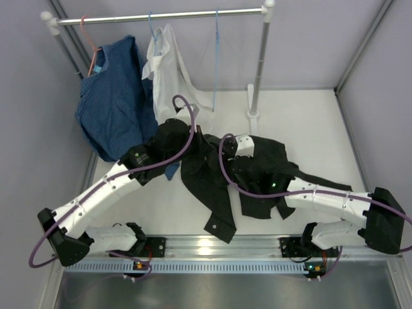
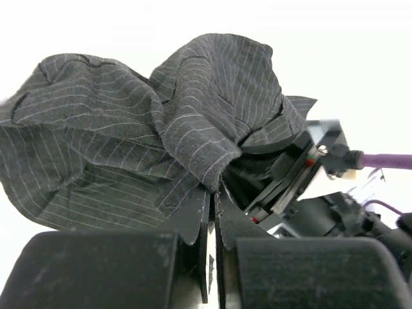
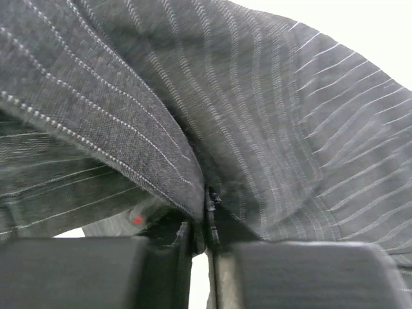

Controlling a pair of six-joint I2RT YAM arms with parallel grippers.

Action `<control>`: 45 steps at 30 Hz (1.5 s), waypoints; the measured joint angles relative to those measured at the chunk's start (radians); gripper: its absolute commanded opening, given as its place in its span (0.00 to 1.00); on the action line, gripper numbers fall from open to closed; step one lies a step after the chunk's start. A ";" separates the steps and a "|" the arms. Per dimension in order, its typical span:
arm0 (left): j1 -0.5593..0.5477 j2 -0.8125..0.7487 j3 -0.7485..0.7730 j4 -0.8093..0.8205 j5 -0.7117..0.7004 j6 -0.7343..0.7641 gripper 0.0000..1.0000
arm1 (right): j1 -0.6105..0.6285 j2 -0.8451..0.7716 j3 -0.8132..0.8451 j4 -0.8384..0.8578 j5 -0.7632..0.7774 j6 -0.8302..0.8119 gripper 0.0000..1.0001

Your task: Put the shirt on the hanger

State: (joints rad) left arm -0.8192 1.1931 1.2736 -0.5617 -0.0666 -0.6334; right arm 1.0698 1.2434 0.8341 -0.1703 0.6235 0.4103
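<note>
Black and faintly pinstriped, the shirt (image 1: 206,187) hangs crumpled from the grippers down to the white table (image 1: 302,122) in the top view, at mid-table between the two arms, with one long strip of cloth trailing toward the near edge. The left arm (image 1: 103,190) reaches in from the left and the right arm (image 1: 322,196) from the right, and both wrists meet the bunched upper part of the garment; their fingertips are hidden here under the wrists and the cloth. Well behind, the hanger (image 1: 216,58), a thin light-blue wire, hangs bare from the rail (image 1: 161,16) of the rack, apart from the shirt. Further left on the same rail hang a white shirt (image 1: 168,71) and, on a pink hanger (image 1: 90,42), a blue shirt (image 1: 112,109). In the left wrist view, the left gripper (image 2: 212,206) has its fingers drawn together on a fold of the shirt (image 2: 129,129), which billows up in two humps above them; a purple cable (image 2: 386,161) runs off to the right behind the cloth. In the right wrist view, the right gripper (image 3: 207,222) is likewise pressed together with a fold of the shirt (image 3: 257,116) pinched between its fingers, and striped fabric fills nearly the whole view.
</note>
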 measured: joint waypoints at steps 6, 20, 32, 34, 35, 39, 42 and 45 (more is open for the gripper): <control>0.000 -0.044 -0.095 0.025 -0.032 0.058 0.00 | -0.018 -0.127 0.021 -0.076 0.017 -0.071 0.00; -0.033 0.011 -0.309 0.247 0.209 0.217 0.27 | -0.328 -0.246 0.202 -0.484 -0.520 -0.209 0.00; -0.293 0.030 -0.358 0.293 -0.235 0.212 0.59 | -0.384 -0.153 0.219 -0.520 -0.628 -0.201 0.00; -0.328 0.028 -0.374 0.293 -0.356 0.170 0.59 | -0.386 -0.139 0.230 -0.522 -0.629 -0.196 0.00; -0.349 0.028 -0.381 0.294 -0.417 0.145 0.59 | -0.386 -0.136 0.235 -0.522 -0.629 -0.191 0.00; -0.410 0.041 -0.405 0.294 -0.582 0.054 0.58 | -0.386 -0.136 0.258 -0.518 -0.637 -0.178 0.00; -0.422 0.086 -0.405 0.301 -0.647 0.003 0.53 | -0.386 -0.136 0.271 -0.517 -0.644 -0.171 0.00; -0.445 0.142 -0.405 0.317 -0.690 -0.022 0.51 | -0.387 -0.134 0.279 -0.518 -0.645 -0.170 0.00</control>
State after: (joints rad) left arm -1.2644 1.3346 0.8684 -0.2451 -0.7570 -0.6552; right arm 0.6827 1.1091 1.1133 -0.6888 -0.0219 0.2405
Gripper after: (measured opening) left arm 0.525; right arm 0.007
